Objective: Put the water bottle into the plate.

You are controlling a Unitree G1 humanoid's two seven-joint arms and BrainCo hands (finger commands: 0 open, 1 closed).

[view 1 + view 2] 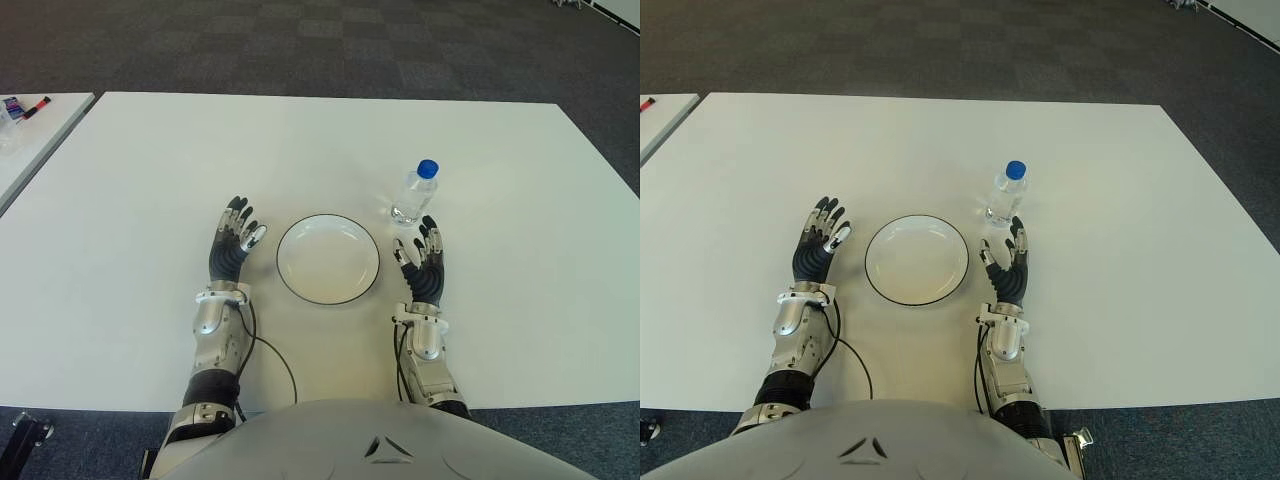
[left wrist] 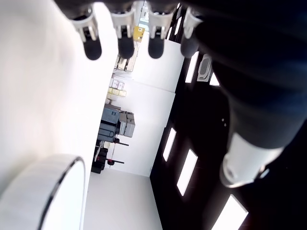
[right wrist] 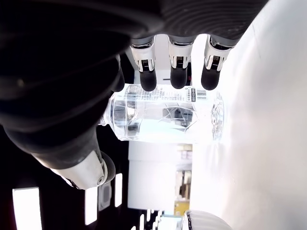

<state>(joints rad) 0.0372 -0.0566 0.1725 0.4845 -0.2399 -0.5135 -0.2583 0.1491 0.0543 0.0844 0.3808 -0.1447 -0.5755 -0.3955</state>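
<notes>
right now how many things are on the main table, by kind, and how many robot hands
water bottle: 1, upright, blue cap, clear body
plate: 1, white with a dark rim, holds nothing
robot hands: 2, left hand left of the plate, right hand just short of the bottle, both open
total: 2 things on the table, plus 2 hands
</notes>
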